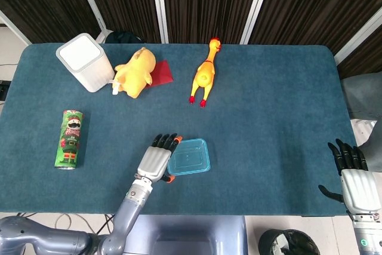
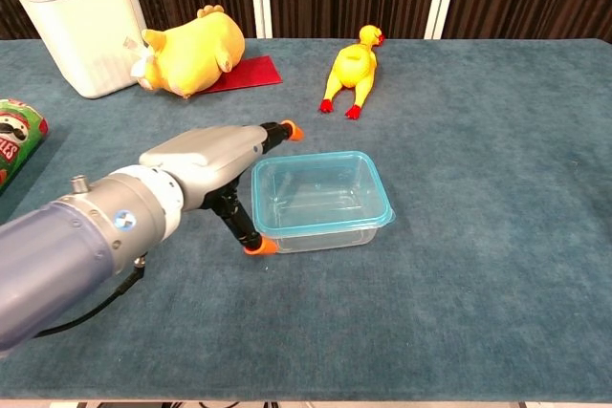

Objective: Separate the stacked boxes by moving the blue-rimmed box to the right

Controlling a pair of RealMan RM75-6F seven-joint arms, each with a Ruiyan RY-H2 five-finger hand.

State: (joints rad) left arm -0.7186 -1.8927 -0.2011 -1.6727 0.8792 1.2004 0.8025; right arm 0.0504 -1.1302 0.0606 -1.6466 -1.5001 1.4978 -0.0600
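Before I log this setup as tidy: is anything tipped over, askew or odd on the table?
Yes. The Pringles can lies on its side at the table's left. The rubber chicken and the yellow plush toy lie flat, the plush partly over a red cloth. The blue-rimmed box sits slightly askew beside the left hand.
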